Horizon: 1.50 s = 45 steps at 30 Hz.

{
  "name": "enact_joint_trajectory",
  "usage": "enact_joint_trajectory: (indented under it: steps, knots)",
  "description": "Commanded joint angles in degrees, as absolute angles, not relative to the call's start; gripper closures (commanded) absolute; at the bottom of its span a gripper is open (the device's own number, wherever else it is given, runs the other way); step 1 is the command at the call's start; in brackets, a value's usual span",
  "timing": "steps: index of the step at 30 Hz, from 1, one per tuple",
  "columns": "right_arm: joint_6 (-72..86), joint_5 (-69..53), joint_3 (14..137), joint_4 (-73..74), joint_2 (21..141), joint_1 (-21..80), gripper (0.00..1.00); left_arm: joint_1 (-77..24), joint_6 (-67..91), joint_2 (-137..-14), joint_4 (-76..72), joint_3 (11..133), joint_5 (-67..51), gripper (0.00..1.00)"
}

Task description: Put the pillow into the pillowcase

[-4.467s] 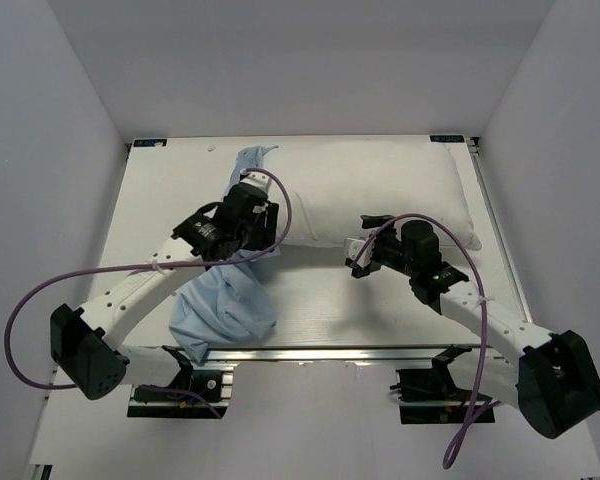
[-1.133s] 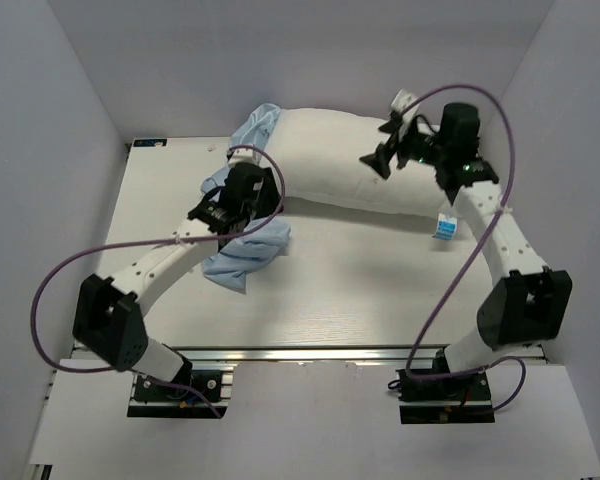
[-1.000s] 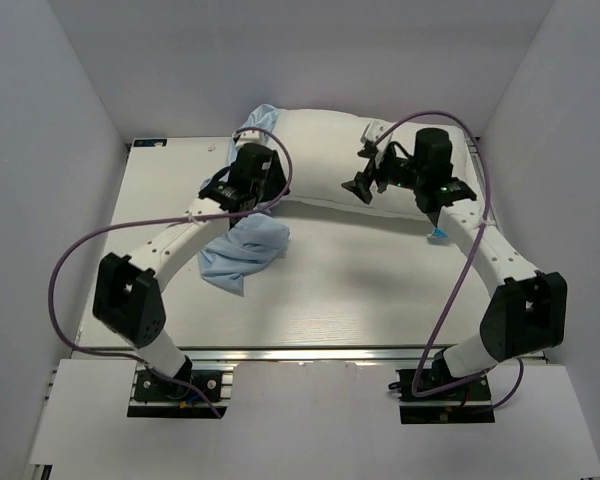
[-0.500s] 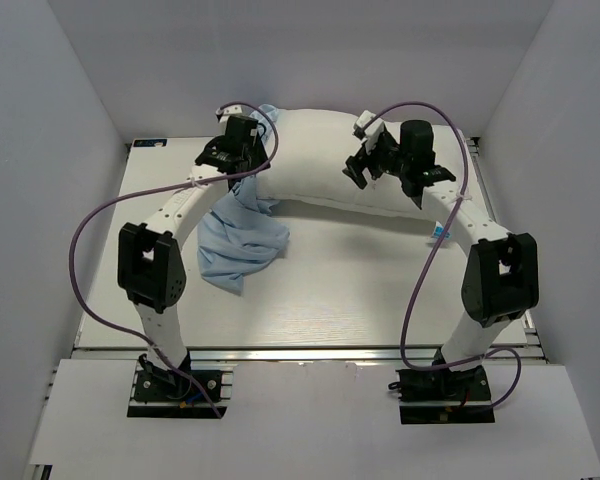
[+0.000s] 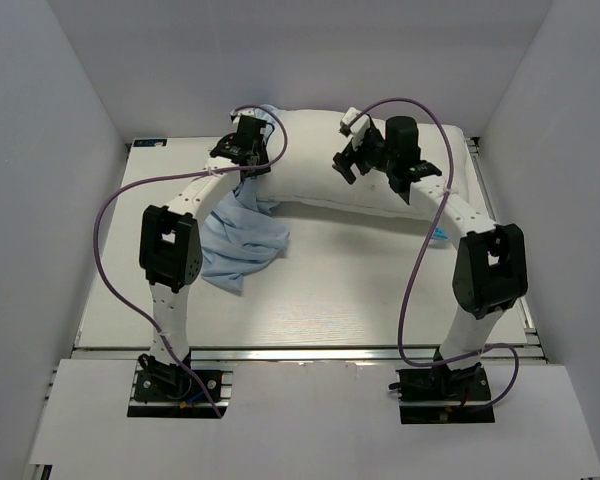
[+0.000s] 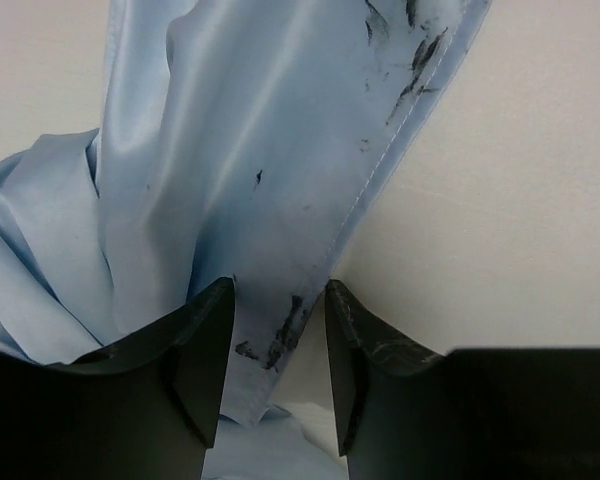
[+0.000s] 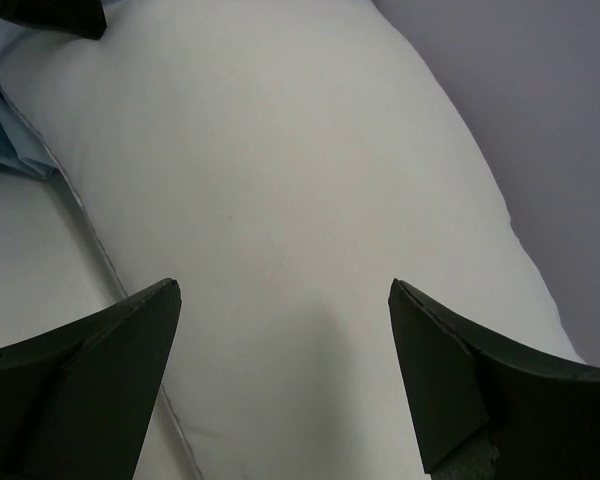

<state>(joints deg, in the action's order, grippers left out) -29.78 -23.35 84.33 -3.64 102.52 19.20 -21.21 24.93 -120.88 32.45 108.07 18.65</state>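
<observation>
The white pillow (image 5: 310, 170) lies along the back of the table. The light-blue pillowcase (image 5: 245, 235) hangs from the pillow's back left corner down onto the table in a wrinkled heap. My left gripper (image 5: 250, 150) is at that corner. In the left wrist view the gripper (image 6: 280, 285) is closing on the pillowcase's hemmed edge (image 6: 270, 200), which bears dark smudges. My right gripper (image 5: 342, 160) is over the middle of the pillow. In the right wrist view it (image 7: 283, 283) is wide open and empty above the pillow (image 7: 300, 150). The pillowcase (image 7: 0, 130) shows at that view's left edge.
The white table (image 5: 330, 290) is closed in by white walls at the left, back and right. A small blue-and-white tag (image 5: 438, 232) sticks out at the pillow's near right edge. A metal rail (image 5: 310, 352) runs along the front edge. Purple cables loop over both arms.
Both arms have stretched toward the back. The left gripper moved to the pillowcase's edge at the pillow's back left corner. The right gripper moved back over the pillow, still open.
</observation>
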Motion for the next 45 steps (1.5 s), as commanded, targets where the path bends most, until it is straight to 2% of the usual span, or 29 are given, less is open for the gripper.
enact_joint_trajectory:
  steps: [1, 3, 7, 12, 14, 15, 16, 17, 19, 20, 26, 32, 37, 41, 45]
  knots:
    - [-31.72, -20.40, 87.10, -6.41, 104.23, 20.30, 0.11, -20.30, 23.64, -119.62, 32.61, 110.13, 18.02, 0.49]
    - [-33.57, -16.80, 87.62, -6.33, 105.55, 21.44, 0.11, -20.21, 23.38, -119.36, 32.52, 110.30, 17.67, 0.54]
    - [-35.86, -12.48, 89.38, -5.63, 109.94, 22.59, 0.10, -20.13, 23.12, -117.43, 31.38, 109.51, 15.65, 0.75]
    - [-37.00, -15.90, 91.14, -4.05, 112.14, 22.59, 0.14, -20.21, 22.76, -114.88, 30.59, 107.49, 11.53, 0.85]
    - [-36.57, -18.01, 92.89, -1.24, 113.99, 22.59, 0.22, -20.13, 23.11, -113.73, 29.97, 107.14, 9.33, 0.88]
    - [-35.69, -18.80, 95.77, -0.10, 114.69, 22.59, 0.34, -20.13, 23.29, -113.38, 29.36, 106.88, 6.53, 0.89]
    - [-35.16, -20.46, 97.45, 3.39, 116.52, 22.67, 0.50, -20.30, 23.90, -112.86, 29.09, 106.88, 5.02, 0.90]
    - [-34.46, -21.09, 99.21, 4.65, 117.41, 22.59, 0.56, -20.30, 24.17, -112.50, 28.92, 106.96, 3.70, 0.90]
    - [-32.44, -23.01, 104.05, 7.89, 119.87, 22.59, 0.65, -20.30, 24.78, -112.33, 28.74, 107.84, 0.11, 0.90]
    - [-31.65, -23.72, 105.37, 8.69, 120.49, 22.67, 0.73, -20.30, 25.48, -112.41, 28.91, 108.28, -1.91, 0.91]
    - [-21.55, -33.12, 110.30, 10.46, 119.97, 22.67, 0.94, -21.27, 27.68, -113.81, 30.06, 113.72, -9.22, 0.91]
    - [-6.00, -38.85, 107.76, 2.92, 114.79, 22.50, 1.00, -22.06, 30.75, -115.57, 31.37, 122.76, -13.00, 0.91]
    - [7.19, -41.39, 107.93, -5.70, 111.71, 21.71, 1.00, -22.50, 33.22, -116.46, 31.82, 128.32, -14.68, 0.91]
    - [14.32, -43.94, 108.72, -10.80, 109.60, 21.53, 1.00, -22.59, 36.29, -115.84, 30.59, 126.75, -16.08, 0.91]
    - [17.93, -44.47, 107.15, -15.55, 105.74, 21.27, 1.00, -23.46, 37.26, -113.47, 28.74, 118.14, -16.70, 0.92]
